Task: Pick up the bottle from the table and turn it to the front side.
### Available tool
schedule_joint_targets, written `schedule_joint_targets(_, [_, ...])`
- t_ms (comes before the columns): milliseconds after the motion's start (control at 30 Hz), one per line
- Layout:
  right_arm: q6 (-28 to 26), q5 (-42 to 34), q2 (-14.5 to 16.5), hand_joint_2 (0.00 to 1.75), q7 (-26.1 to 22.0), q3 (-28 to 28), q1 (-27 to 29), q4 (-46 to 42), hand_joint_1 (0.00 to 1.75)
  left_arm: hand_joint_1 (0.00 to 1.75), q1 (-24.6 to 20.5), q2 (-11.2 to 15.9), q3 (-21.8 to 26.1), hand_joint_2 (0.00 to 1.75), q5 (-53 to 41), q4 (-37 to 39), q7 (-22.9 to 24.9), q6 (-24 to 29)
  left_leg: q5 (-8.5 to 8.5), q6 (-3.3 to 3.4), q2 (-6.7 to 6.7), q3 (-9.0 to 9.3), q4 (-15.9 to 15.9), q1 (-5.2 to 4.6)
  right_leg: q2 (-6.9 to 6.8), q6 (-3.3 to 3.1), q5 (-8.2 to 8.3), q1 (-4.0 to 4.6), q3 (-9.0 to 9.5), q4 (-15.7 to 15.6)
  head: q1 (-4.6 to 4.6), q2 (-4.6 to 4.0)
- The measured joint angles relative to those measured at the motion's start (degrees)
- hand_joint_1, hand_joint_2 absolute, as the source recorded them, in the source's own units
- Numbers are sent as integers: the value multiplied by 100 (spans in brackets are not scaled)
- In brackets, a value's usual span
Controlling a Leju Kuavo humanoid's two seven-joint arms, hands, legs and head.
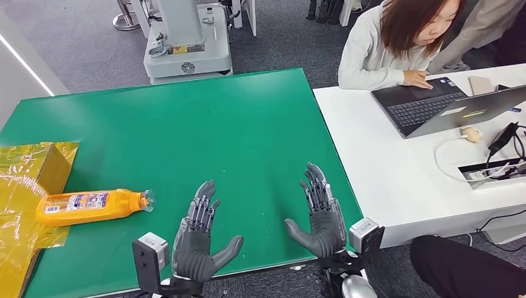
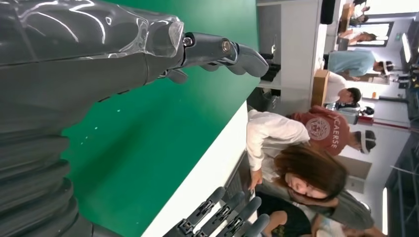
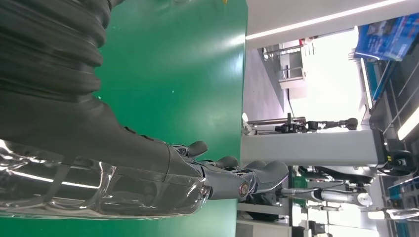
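orange bottle (image 1: 90, 206) on its side on green table (image 1: 217, 124), both robot hands empty, fingers spread

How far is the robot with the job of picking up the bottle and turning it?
The orange bottle lies on its side at the green table's left edge, label showing, cap toward the hands. The left hand and right hand hold nothing, fingers spread. This fits either a bottle awaiting pickup or one already turned and set back.
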Motion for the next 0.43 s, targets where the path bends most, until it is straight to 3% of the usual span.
schedule_joint_targets(433, [16,-34,9,175,68,-2,0,82,0,0,-130,-68,283,175,-337,211,18,-164,1,2,0,-1,0,0,0,0,0,0,0,0,0,0])
